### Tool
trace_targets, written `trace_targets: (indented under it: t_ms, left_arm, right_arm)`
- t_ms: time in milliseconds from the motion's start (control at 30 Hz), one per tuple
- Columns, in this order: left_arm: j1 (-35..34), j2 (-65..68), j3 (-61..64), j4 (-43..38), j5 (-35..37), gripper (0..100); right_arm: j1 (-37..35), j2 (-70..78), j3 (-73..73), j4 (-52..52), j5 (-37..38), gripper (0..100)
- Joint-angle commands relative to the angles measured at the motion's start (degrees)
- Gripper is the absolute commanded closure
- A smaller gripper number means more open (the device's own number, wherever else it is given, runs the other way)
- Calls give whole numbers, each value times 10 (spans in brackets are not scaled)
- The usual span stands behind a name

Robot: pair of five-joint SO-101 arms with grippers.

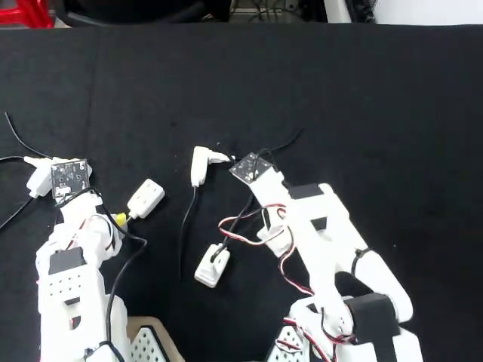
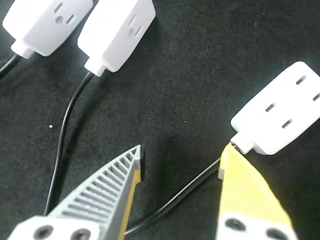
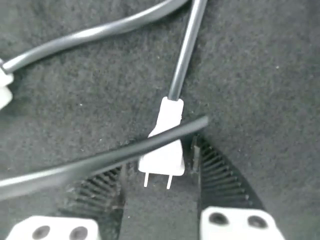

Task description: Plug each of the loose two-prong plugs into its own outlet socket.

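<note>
Right wrist view: the two-prong plug lies inside the spread right pincer, unclamped, long axis along its reach, prongs toward the wrist; a black cable crosses over it

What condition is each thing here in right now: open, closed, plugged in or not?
Plug: unplugged, lying flat, a cord across it.
Right pincer: open, straddling the plug.
Left pincer: open, holding nothing.
Socket beside left pincer: slots empty.
Two farther sockets: slots empty.
</note>
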Motion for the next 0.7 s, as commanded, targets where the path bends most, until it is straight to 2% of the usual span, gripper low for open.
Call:
trace_targets:
  t_ms: [0,300,533,667]
  left_arm:
    - [2,-8,-3,0,-4,751]
    - [2,-8,-2,0,-4,751]
    - [2,-8,-2,0,-4,751]
    - [2,-8,-2,0,-4,751]
  right_arm:
    - [6,6,-8,-11,-3,835]
    - [7,88,-73,-4,-4,837]
    - [9,88,-72,-2,-5,981]
    - [9,87,-72,-2,-5,987]
